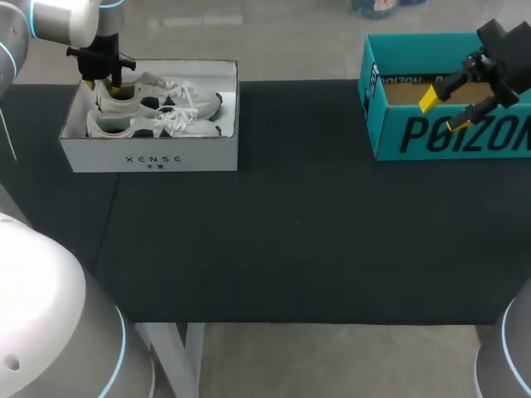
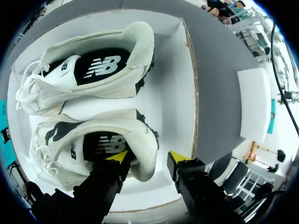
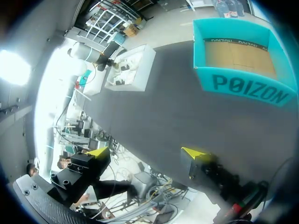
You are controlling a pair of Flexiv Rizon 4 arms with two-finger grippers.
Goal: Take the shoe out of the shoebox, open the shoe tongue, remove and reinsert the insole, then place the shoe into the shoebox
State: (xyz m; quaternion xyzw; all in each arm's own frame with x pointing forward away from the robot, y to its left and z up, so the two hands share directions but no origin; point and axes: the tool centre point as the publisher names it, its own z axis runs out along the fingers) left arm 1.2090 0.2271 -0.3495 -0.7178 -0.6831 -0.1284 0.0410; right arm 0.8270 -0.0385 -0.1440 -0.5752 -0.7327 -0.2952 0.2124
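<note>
The black table (image 1: pixel 299 224) carries two boxes: a white shoebox (image 1: pixel 149 157) at its 10 o'clock corner and a teal box (image 1: pixel 465 137) at 2 o'clock. Two white sneakers lie side by side in the white shoebox, heels toward 9 o'clock.

The left gripper (image 2: pixel 148 157) is down in that box at the heel of one shoe (image 2: pixel 70 135). One finger sits inside the opening over the black insole (image 2: pixel 105 144) and the other outside the heel. The jaws are parted, straddling the heel but not yet pinching it. The second shoe (image 2: pixel 93 70) lies just beside it. The right gripper (image 1: pixel 444 112) hangs over the teal box, jaws wide apart and empty.

The shoe is probably light. Its padded collar should squash, but the heel behind it looks stiffer, so that heel wall seems the sound place to pinch. The loose laces (image 2: pixel 42 154) may drag or snag on the neighbouring shoe as it lifts.
</note>
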